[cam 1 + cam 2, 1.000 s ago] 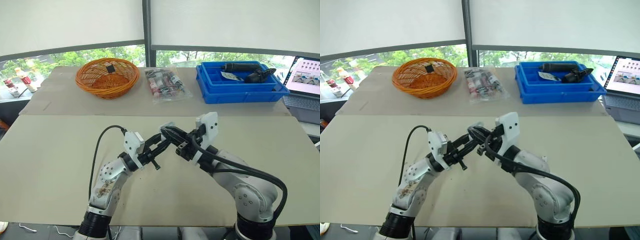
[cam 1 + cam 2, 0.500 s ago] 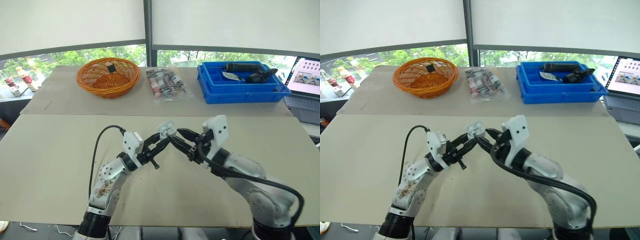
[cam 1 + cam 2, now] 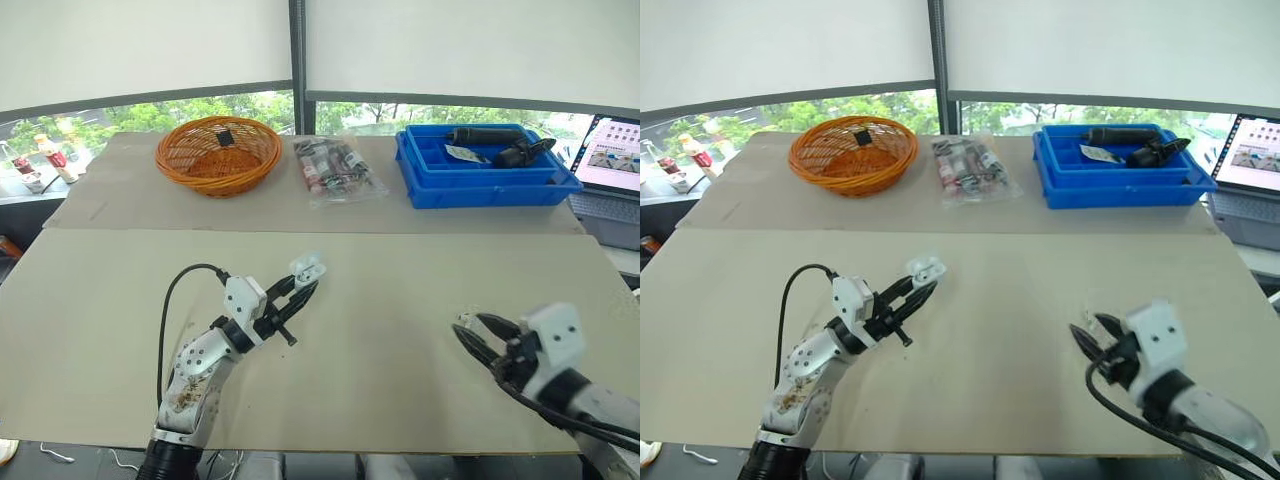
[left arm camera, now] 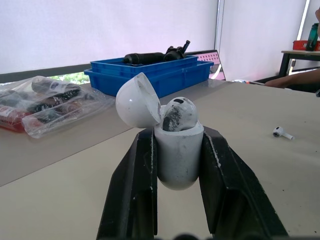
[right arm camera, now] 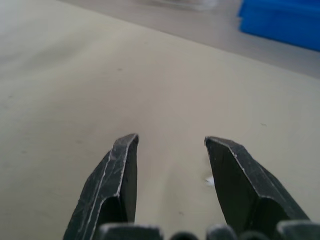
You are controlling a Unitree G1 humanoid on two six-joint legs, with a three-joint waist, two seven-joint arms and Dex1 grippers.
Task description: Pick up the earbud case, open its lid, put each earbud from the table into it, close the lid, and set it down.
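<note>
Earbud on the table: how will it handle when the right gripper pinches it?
The earbud looks small, smooth and rounded, so it is probably very light and may squirt out of a pinch. Lying loose on the flat table, it could skid or roll if the open right gripper nudges it.

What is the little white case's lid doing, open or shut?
Open. In the left wrist view the lid of the earbud case is tipped back, and an earbud sits inside.
</note>
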